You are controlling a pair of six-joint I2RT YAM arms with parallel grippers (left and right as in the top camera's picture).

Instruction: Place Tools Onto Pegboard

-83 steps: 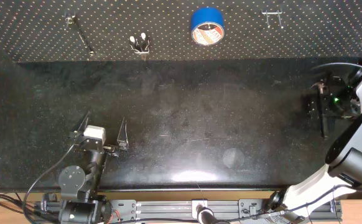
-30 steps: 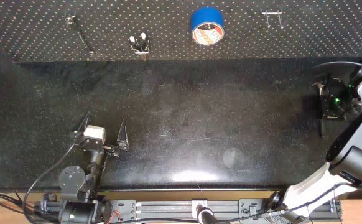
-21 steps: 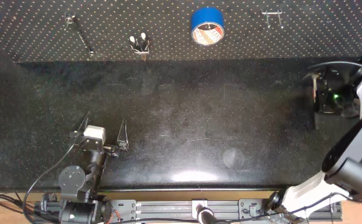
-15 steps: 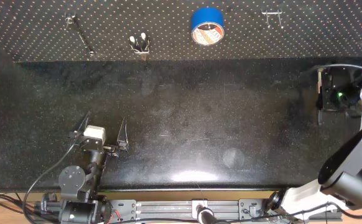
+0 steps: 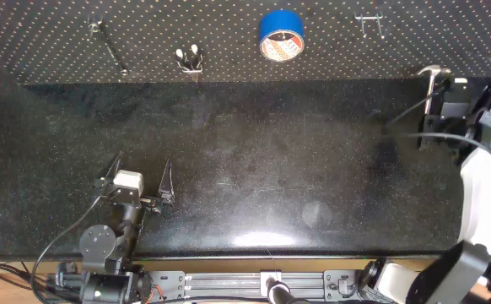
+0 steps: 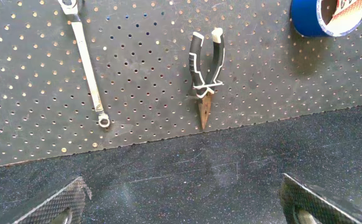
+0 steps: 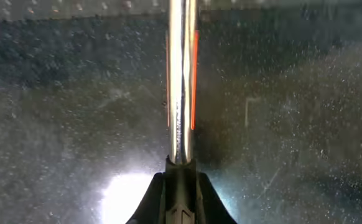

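Note:
My right gripper [image 7: 180, 173] is shut on a metal tool [image 7: 181, 81] with a chrome shaft that runs straight out from the fingers. In the top view this tool's bent silver head [image 5: 434, 73] sits at the table's far right, close to the pegboard's [image 5: 448, 34] lower edge, with the right gripper [image 5: 438, 105] just below it. My left gripper [image 5: 138, 179] stands open and empty over the table's front left. In its wrist view the left gripper [image 6: 181, 208] faces the pegboard [image 6: 137, 112] from some way off.
On the pegboard hang a wrench [image 5: 109, 46], pliers [image 5: 191, 59] and a roll of blue tape [image 5: 281, 35]. A bare double hook [image 5: 369, 24] sticks out at the right. The left wrist view shows the wrench [image 6: 88, 62], pliers [image 6: 204, 68] and tape [image 6: 327, 15].
The right arm has lifted the metal tool off the table's right end and carried it toward the pegboard, turning it so its head points at the board. The left arm has kept still.

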